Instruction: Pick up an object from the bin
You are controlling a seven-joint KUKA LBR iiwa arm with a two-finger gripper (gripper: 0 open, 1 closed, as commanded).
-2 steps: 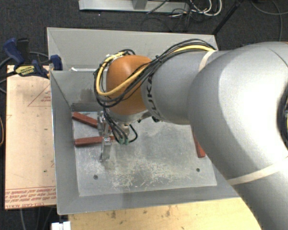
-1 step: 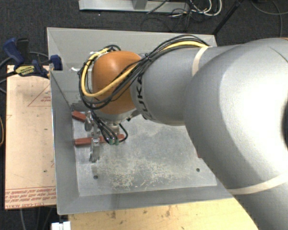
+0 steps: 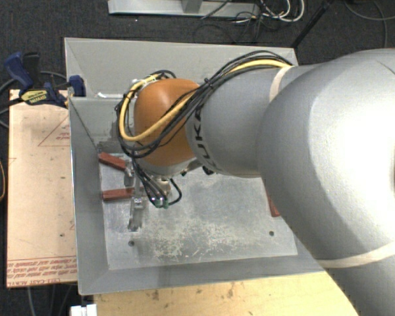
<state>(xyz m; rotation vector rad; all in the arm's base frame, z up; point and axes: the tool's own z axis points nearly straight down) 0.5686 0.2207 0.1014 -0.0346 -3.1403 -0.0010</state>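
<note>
My gripper (image 3: 137, 208) hangs below the orange wrist cover, low over the left part of the bin floor. Just to its left lies a tool with two red handles: one handle (image 3: 110, 160) is slanted near the left wall, the other (image 3: 117, 194) lies flat and reaches right up to the gripper. Where the handles join is hidden behind the gripper and the cables. I cannot see whether the tool is between the jaws.
The big grey arm covers the right and back of the bin. A small reddish thing (image 3: 274, 209) peeks out at the arm's edge on the right. The bin floor in front of the gripper is bare, scuffed metal.
</note>
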